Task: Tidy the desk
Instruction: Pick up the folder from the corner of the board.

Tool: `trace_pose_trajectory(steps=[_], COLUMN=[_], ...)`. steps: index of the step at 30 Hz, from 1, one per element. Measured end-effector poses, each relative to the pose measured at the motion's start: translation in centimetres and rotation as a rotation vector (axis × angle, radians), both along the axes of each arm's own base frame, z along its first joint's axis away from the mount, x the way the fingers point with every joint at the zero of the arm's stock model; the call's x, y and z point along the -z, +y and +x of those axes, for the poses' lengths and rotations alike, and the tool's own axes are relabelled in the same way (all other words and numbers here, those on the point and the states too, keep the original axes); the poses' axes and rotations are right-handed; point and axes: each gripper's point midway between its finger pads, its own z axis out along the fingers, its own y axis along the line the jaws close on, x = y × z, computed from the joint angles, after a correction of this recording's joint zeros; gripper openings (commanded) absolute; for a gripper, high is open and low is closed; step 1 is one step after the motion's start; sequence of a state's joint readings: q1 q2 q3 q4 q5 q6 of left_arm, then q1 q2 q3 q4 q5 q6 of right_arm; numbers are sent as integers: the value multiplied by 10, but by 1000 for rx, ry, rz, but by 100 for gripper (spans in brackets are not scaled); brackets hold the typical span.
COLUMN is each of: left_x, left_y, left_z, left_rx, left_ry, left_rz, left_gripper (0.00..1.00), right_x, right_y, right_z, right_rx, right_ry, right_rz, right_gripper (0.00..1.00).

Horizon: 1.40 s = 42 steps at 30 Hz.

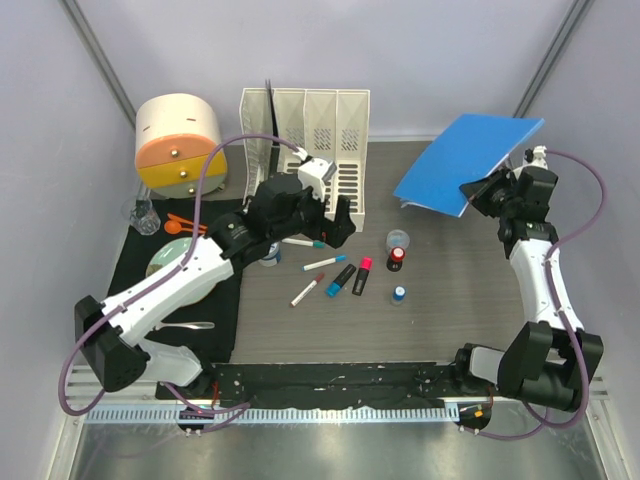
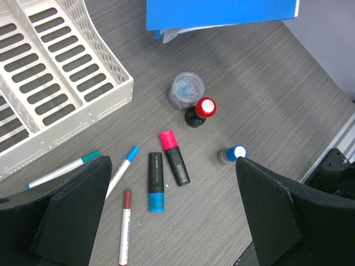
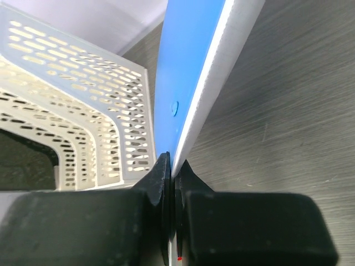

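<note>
One desk [image 1: 450,300] spans the scene beneath both arms. The right gripper [image 1: 480,192], clamped on the edge of the blue folder [image 1: 465,160], should turn it upright and align it with a vacant slot in the far file rack [image 1: 320,125]. The left gripper [image 1: 335,222] hangs spread above pens [image 1: 322,263]. A jar [image 2: 186,91] holds paper clips.

Blue folder [image 1: 468,162], cream slotted rack [image 1: 320,120], grey wood-grain desk [image 1: 450,310], black mat [image 1: 218,300]

The large dark grey-brown wood-grain laminate desk [image 1: 450,320] looks matt and finely streaked. The cream slotted plastic file rack [image 1: 352,120] is smooth; the flat blue folder [image 1: 465,160] has a smooth, faintly glossy face.
</note>
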<state>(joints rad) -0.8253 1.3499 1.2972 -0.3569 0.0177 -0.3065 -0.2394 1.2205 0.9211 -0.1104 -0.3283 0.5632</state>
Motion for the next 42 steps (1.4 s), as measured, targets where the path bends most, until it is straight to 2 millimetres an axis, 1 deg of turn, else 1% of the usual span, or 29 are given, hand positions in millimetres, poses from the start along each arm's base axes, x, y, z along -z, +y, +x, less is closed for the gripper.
trace_pose_trajectory(steps=[2, 4, 6, 8, 11, 13, 16, 19, 23, 29, 32, 36, 39, 42], left_x=[-3, -8, -16, -29, -51, -66, -87, -104, -116, -119, -124, -129, -132, -134], left_y=[1, 2, 3, 4, 8, 10, 13, 14, 14, 13, 20, 41, 50, 51], left_z=[-1, -2, -4, -6, -10, -14, -18, -21, -22, -16, -4, 22, 37, 41], left_rx=[-1, -3, -7, -13, -20, -25, -28, -30, -32, -43, -80, -142, -168, -158], left_ry=[-4, -9, -17, -34, -62, -80, -107, -133, -160, -188, -208, -226, -226, -222], left_rz=[-7, -21, -45, -86, -154, -201, -267, -336, -412, -476, -512, -592, -642, -675], left_gripper=[100, 100, 100, 100, 100, 100, 100, 100, 100, 100, 100, 100, 100, 100], right_x=[-16, -38, -62, -86, -124, -145, -169, -187, -196, -202, -202, -203, -205, -207], right_y=[3, 8, 14, 23, 40, 53, 71, 88, 104, 128, 137, 147, 151, 153], right_z=[-2, -7, -16, -28, -53, -70, -93, -113, -132, -152, -161, -172, -178, -182], right_rx=[-12, -28, -49, -77, -149, -208, -298, -398, -507, -667, -737, -817, -853, -873], right_ry=[-19, -56, -105, -155, -238, -287, -334, -364, -377, -402, -413, -430, -443, -454], right_rz=[5, 13, 18, 23, 32, 34, 38, 41, 55, 112, 139, 151, 149, 147], right_gripper=[1, 1, 1, 1, 1, 1, 1, 1, 1, 1, 1, 1, 1, 1])
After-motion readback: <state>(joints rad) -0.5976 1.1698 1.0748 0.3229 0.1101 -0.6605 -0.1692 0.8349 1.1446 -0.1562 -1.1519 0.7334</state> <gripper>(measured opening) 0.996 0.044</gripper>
